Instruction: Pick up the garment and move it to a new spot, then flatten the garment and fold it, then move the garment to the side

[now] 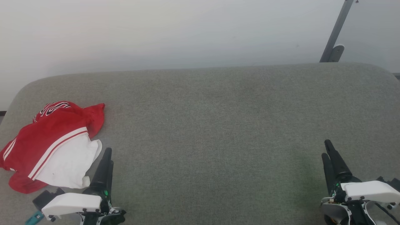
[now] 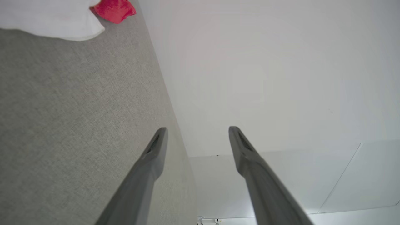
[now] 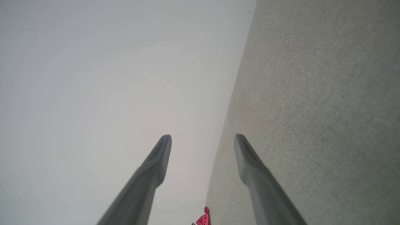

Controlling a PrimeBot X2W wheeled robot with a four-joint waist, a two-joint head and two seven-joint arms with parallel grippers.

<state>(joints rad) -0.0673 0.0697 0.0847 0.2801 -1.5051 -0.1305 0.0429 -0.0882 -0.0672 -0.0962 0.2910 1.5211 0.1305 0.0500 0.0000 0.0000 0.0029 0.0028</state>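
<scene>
The garment (image 1: 53,140) lies crumpled at the near left corner of the grey fabric-covered tabletop (image 1: 212,125). It is a red heap with a white sleeve spread over its near right side, white stripe trim across it, and a bit of black, white-outlined lettering at its far edge. The left pincer (image 1: 108,156) sits just beside the sleeve's right edge, fingers pointing away toward the far side. Whether cloth and finger touch is hard to tell from the head view, though they look just clear. In the left wrist view the left pincer (image 2: 198,129) has its fingers spread well apart with nothing between them, and the garment (image 2: 47,18) shows at the upper corner. The right pincer (image 1: 326,148) rests at the near right, well apart from the garment. In its own wrist view the right pincer (image 3: 203,136) is likewise spread wide and empty, with a scrap of the red garment (image 3: 203,220) far off. A pale wall (image 1: 156,37) stands behind the tabletop.
</scene>
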